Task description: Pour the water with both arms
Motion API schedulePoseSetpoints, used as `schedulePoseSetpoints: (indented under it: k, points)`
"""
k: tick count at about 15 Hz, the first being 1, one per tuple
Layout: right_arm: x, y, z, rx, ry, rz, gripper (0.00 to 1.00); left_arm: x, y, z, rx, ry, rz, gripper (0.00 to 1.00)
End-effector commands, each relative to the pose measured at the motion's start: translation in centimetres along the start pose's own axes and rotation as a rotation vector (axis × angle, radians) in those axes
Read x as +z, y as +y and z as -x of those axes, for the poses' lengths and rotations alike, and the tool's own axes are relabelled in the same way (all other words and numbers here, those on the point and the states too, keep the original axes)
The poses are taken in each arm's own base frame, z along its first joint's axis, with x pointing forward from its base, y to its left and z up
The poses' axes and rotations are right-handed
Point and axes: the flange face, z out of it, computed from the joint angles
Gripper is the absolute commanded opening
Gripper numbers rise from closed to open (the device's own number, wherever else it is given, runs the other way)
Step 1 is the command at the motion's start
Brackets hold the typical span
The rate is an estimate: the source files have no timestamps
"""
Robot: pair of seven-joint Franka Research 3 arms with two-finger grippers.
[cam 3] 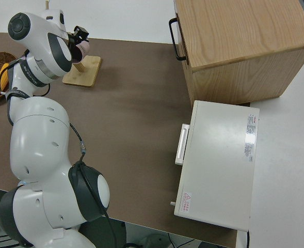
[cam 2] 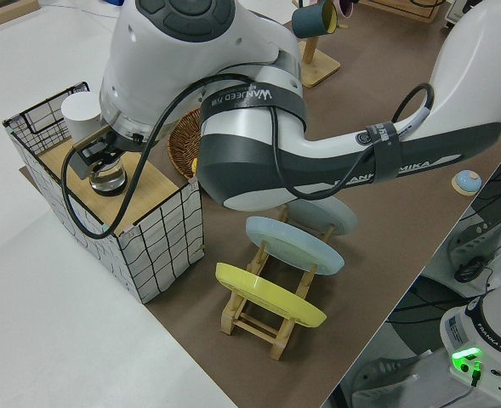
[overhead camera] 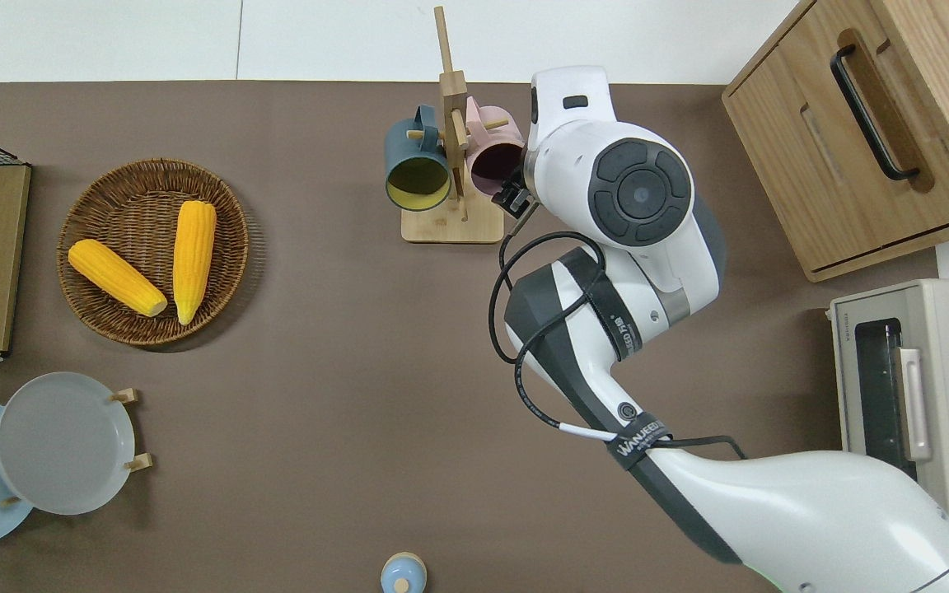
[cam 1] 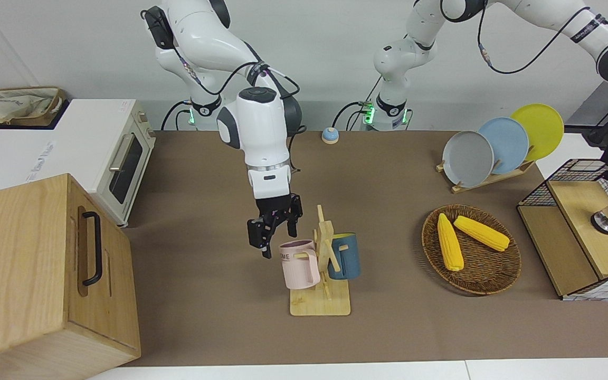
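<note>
Fetching a cup, by the look of it: right gripper (cam 1: 275,228) poised, fingers apart, just beside pink mug (cam 1: 299,264) hung on wooden mug rack (cam 1: 322,274). Left gripper (cam 2: 93,155) over kettle (cam 2: 107,177) on wire shelf (cam 2: 152,234), finger state unclear. Next: close on mug, lift off peg.

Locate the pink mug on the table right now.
The pink mug hangs on the wooden mug rack, beside the blue mug, toward the right arm's end, by the right tool.

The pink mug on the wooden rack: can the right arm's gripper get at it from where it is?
Probably yes. The right gripper hangs open right beside the pink mug, at its rim, with nothing between them. The mug hangs on a peg of the wooden rack.
</note>
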Motion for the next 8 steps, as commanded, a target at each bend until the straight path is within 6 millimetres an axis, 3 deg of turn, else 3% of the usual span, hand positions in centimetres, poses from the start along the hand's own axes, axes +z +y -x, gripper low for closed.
schedulePoseSetpoints:
  k: [1, 5, 8]
  points:
    - [1.0, -0.3, -1.1, -0.04, 0.03, 0.018, 0.894, 1.5, -1.4, 0.2, -0.001, 0.092, 0.006, 0.99]
    - [1.7, -0.5, -1.1, -0.097, 0.041, 0.03, 0.628, 3.0, -0.8, -0.3, -0.03, 0.163, -0.002, 0.99]
    - [1.8, -0.6, -1.2, -0.09, 0.043, 0.025, 0.557, 4.1, -0.2, -0.7, -0.017, 0.187, -0.016, 0.99]
